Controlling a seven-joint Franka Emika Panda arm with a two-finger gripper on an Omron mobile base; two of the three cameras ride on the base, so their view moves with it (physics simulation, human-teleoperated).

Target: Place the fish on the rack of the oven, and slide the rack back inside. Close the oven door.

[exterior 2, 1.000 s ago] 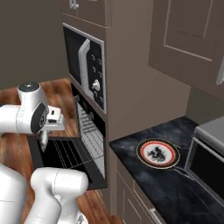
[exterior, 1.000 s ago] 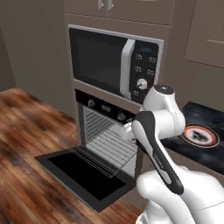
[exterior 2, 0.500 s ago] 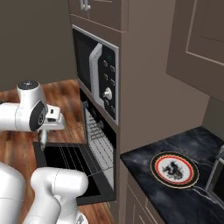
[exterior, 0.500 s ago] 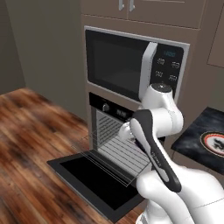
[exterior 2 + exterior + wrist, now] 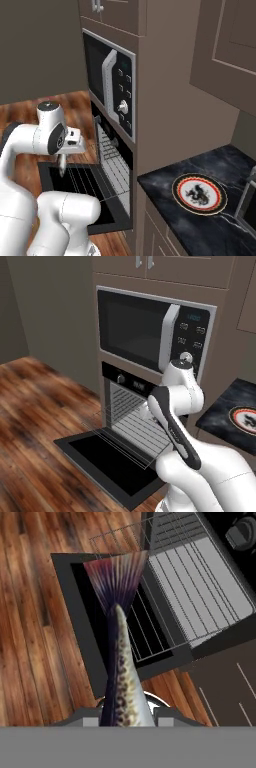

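Dark fish hangs tail-down, clenched in the gripper, frame centre above the rack. Risk: a narrow body could slip between the bars on release.

Fish: dark purple-grey body, pale speckled flank, striped reddish-purple tail; rack: thin silvery wire; oven door: black panel; oven: pale grey ribbed cavity, black strip; floor: brown wood planks.

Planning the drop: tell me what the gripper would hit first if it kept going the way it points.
Probably the rack, pulled out over the open oven door. The gripper points down at both, its fish hanging ahead, so the fish would touch first; depth is unclear.
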